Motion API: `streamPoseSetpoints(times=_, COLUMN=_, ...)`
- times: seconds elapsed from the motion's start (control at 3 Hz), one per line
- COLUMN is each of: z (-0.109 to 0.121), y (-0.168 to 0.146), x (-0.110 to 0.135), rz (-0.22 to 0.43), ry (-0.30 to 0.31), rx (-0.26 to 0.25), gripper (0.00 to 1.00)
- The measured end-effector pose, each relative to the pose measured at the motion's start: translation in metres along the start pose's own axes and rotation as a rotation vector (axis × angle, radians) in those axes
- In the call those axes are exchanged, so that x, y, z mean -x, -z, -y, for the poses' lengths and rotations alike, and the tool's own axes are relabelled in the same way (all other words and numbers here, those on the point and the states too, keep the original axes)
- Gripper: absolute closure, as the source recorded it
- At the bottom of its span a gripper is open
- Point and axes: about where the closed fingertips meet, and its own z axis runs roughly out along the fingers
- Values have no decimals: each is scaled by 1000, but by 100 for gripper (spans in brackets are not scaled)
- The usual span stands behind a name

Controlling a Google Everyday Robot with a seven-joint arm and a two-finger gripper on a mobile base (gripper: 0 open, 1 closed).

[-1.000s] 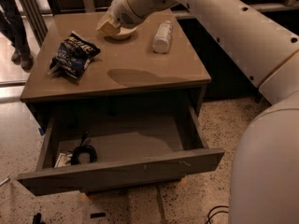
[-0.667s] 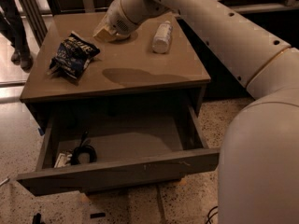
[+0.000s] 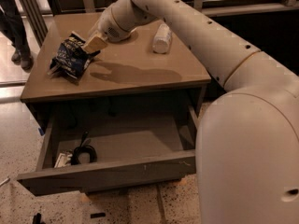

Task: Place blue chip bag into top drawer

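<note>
The blue chip bag (image 3: 70,56), a crinkled navy foil bag with white lettering, lies on the left part of the cabinet top (image 3: 140,78). My gripper (image 3: 92,45) reaches in from the right and sits just above the bag's right edge, close to touching it. The top drawer (image 3: 107,171) is pulled wide open below the top, with its plain front toward the camera.
A white plastic bottle (image 3: 162,38) lies on the back right of the cabinet top. A coiled black cable (image 3: 83,153) and a small card lie in the drawer's front left corner. A person's legs (image 3: 16,27) stand at the far left. My white arm fills the right side.
My gripper has moved left and down from the back middle of the cabinet top to the right edge of the chip bag. Bag, bottle and drawer have not moved.
</note>
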Motion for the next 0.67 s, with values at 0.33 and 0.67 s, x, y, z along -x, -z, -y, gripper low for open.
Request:
streamPoseSetpoints(times=0.33, z=6, y=-9, x=-4, rz=4, ry=-11, rx=-3, gripper=52)
streamPoseSetpoints(times=0.67, z=11, y=-18, x=-11, rz=-8, ry=-24, rx=-3, gripper=37)
